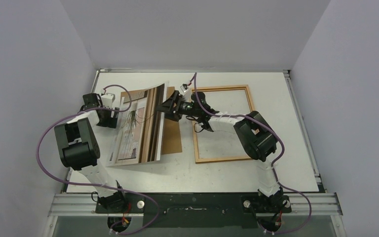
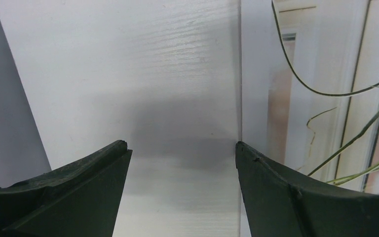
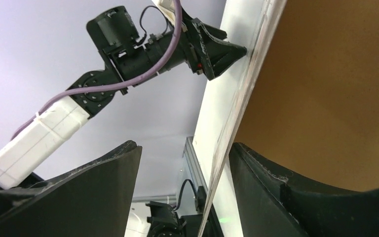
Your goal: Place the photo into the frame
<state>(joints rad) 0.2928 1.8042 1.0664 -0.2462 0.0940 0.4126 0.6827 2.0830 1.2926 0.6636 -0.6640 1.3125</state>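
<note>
**Print tilted up between two arms**

On the white surface (image 1: 202,173), the photo (image 1: 138,123) leans left of centre, its right edge raised over a brown backing sheet (image 1: 172,138). The frame (image 1: 222,159) lies flat to its right. Farther back, the left end effector (image 2: 182,143), released, touches the print's face. The right end effector (image 3: 185,145), unclenched, straddles the raised edge.

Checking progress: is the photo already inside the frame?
No, the photo is left of the frame, wholly outside its wooden border.

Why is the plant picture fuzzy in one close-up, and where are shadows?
Left wrist view: the photo is close, its stripes soft; a grey shadow lies on the white surface between the fingers. Top view: evenly lit, sharp. Right wrist view: near fingers dark.
</note>
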